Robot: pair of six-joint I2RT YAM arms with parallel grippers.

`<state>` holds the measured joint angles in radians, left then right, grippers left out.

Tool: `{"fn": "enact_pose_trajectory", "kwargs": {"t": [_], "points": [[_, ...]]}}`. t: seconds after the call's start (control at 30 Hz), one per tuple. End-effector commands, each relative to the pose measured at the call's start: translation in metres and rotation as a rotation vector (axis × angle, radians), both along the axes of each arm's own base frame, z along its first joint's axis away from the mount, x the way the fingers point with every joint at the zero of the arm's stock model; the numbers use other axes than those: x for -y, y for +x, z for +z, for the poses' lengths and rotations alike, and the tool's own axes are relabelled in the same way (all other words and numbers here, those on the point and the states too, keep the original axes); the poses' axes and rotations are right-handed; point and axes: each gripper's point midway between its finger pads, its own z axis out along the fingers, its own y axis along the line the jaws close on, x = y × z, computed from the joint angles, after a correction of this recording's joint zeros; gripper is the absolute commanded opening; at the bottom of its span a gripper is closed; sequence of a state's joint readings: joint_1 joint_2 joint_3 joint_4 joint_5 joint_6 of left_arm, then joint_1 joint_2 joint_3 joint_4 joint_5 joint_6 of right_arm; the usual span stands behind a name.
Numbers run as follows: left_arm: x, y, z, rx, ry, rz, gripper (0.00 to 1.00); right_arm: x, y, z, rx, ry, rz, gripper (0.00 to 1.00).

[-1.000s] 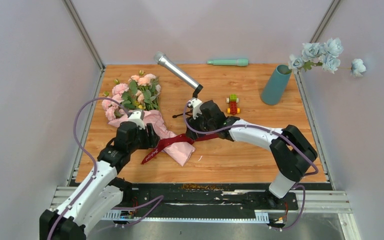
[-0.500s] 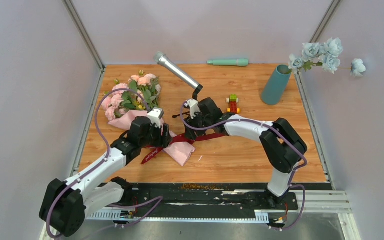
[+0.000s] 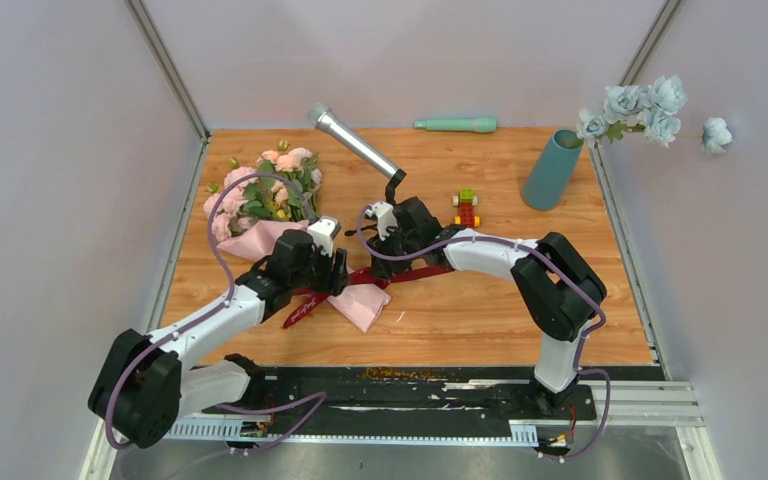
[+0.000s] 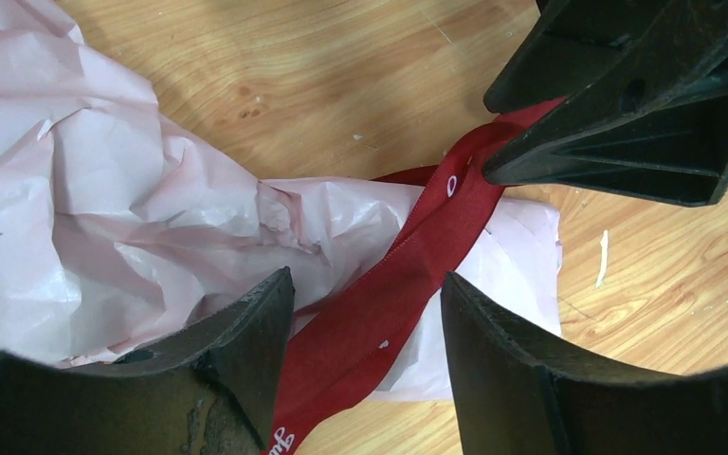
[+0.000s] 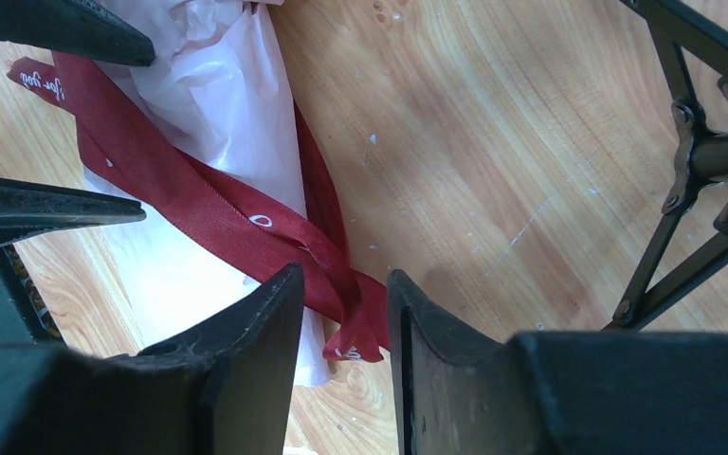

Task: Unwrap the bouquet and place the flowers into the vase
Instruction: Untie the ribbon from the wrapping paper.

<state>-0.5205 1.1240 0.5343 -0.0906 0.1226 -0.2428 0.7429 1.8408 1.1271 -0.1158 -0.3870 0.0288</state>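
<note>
Here, one bouquet point(image 3: 265, 200), one vase point(image 3: 552, 168), one ribbon point(image 4: 427, 237); left hand point(image 4: 368, 284) released astride it, right hand point(image 5: 343, 280) not gripping it.

Claw point(image 5: 344, 287) astride dark red ribbon point(image 5: 199, 194)

The right gripper point(image 5: 343, 275) does not pinch the dark red ribbon point(image 5: 218, 204). From above, it and the left gripper point(image 3: 340, 272) hide the ribbon's middle. The paper wrap point(image 4: 85, 218) runs off the left wrist view at 9 o'clock; the microphone stand point(image 5: 725, 154), off the right's at 3.
</note>
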Motion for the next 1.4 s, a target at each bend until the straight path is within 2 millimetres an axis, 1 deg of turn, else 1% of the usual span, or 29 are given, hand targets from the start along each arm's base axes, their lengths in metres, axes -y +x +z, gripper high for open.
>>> {"fn": "enact_pose_trajectory", "kwargs": {"t": [0.0, 0.13, 0.2, 0.37, 0.6, 0.73, 0.83, 0.9, 1.0, 1.13, 1.23, 1.37], "points": [[0.011, 0.012, 0.019, 0.075, -0.015, -0.032, 0.64, -0.012, 0.011, 0.017, 0.047, 0.047, 0.021, 0.37], [0.011, 0.010, 0.013, 0.062, -0.001, -0.034, 0.49, -0.012, 0.011, 0.016, 0.043, 0.048, 0.018, 0.34], [0.010, 0.009, 0.010, 0.055, 0.007, -0.033, 0.47, -0.012, 0.011, 0.017, 0.044, 0.049, 0.018, 0.33], [0.009, 0.005, 0.006, 0.047, 0.016, -0.030, 0.46, -0.012, 0.011, 0.017, 0.043, 0.051, 0.017, 0.31], [0.007, 0.000, 0.005, 0.048, 0.021, -0.023, 0.33, -0.012, 0.011, 0.018, 0.046, 0.052, 0.012, 0.30], [0.005, -0.002, 0.006, 0.048, 0.020, -0.015, 0.22, -0.010, 0.012, 0.021, 0.052, 0.054, 0.004, 0.28], [0.004, -0.003, 0.010, 0.058, 0.011, -0.005, 0.14, -0.009, 0.012, 0.024, 0.059, 0.057, -0.007, 0.23], [0.003, -0.004, 0.015, 0.065, 0.000, 0.004, 0.10, -0.007, 0.012, 0.027, 0.066, 0.061, -0.014, 0.18], [0.000, -0.004, 0.023, 0.084, -0.019, 0.033, 0.00, -0.005, 0.011, 0.031, 0.076, 0.066, -0.029, 0.09], [-0.004, -0.004, 0.037, 0.119, -0.056, 0.070, 0.00, -0.001, 0.012, 0.036, 0.091, 0.073, -0.057, 0.00], [-0.006, -0.005, 0.041, 0.125, -0.071, 0.091, 0.00, 0.003, 0.011, 0.039, 0.099, 0.077, -0.079, 0.00], [-0.020, -0.002, 0.046, 0.152, -0.048, 0.166, 0.00, 0.012, 0.008, 0.046, 0.117, 0.088, -0.121, 0.00]]}}
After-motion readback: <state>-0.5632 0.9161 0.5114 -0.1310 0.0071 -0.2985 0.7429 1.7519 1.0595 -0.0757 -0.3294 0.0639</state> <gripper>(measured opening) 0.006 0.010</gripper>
